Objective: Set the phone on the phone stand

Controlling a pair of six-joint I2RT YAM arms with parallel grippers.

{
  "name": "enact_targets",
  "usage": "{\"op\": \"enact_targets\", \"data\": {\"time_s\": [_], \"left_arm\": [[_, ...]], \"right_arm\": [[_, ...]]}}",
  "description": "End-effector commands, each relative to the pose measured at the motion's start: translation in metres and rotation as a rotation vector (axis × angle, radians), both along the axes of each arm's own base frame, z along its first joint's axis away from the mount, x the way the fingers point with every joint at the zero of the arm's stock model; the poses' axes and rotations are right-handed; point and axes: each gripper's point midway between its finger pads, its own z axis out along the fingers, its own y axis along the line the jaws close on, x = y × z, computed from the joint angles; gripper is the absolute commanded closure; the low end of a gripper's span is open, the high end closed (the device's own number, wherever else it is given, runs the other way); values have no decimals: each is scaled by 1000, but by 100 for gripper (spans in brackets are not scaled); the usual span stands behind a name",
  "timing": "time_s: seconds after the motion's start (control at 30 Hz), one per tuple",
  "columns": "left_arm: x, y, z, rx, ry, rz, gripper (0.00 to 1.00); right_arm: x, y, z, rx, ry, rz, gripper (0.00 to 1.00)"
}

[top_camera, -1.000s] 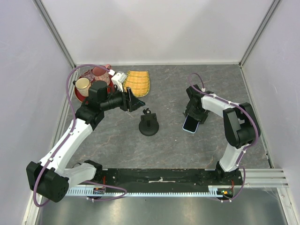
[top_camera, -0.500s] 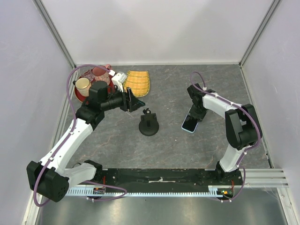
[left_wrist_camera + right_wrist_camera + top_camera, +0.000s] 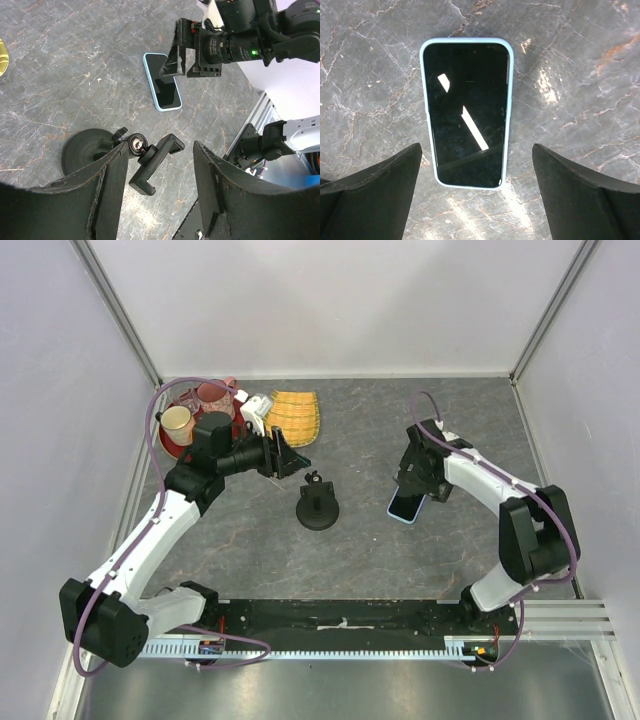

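The phone (image 3: 405, 507) (image 3: 467, 112) (image 3: 162, 81) lies flat and screen-up on the grey table, black glass inside a light blue case edge. My right gripper (image 3: 421, 478) (image 3: 476, 150) hovers over it, open wide, one finger on each side of the phone's lower end and neither touching it. The black phone stand (image 3: 318, 506) (image 3: 85, 150) stands mid-table on its round base, left of the phone, its clamp head (image 3: 155, 162) tilted. My left gripper (image 3: 285, 455) (image 3: 160, 150) is open and holds nothing, up and to the left of the stand.
A red tray (image 3: 172, 440) with cups sits at the back left. Beside it are a white object (image 3: 255, 408) and a yellow woven piece (image 3: 293, 417). Walls close in the table on three sides. A metal rail (image 3: 560, 620) runs along the near edge.
My right gripper's fingers have spread wider over the phone, and that arm's elbow has swung right. The phone has stayed flat on the table, and the left arm has not moved.
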Motion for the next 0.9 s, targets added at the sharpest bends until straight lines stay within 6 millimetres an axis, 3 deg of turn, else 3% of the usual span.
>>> {"op": "enact_targets", "data": {"time_s": [0.0, 0.03, 0.13, 0.37, 0.63, 0.87], "left_arm": [[-1, -5, 11, -48, -9, -22, 39], [-1, -5, 11, -49, -8, -23, 40], [-1, -5, 10, -49, -6, -24, 39], [-1, -5, 11, -50, -10, -25, 39], [-3, -6, 14, -57, -10, -32, 39], [-2, -5, 13, -55, -11, -30, 39]], "right_arm": [[9, 7, -12, -5, 88, -17, 2], [11, 9, -7, -14, 126, -16, 2], [9, 9, -18, -40, 216, -16, 2], [17, 12, -24, -3, 226, -43, 2], [9, 2, -47, 3, 288, -85, 2], [12, 11, -59, 45, 313, -79, 5]]}}
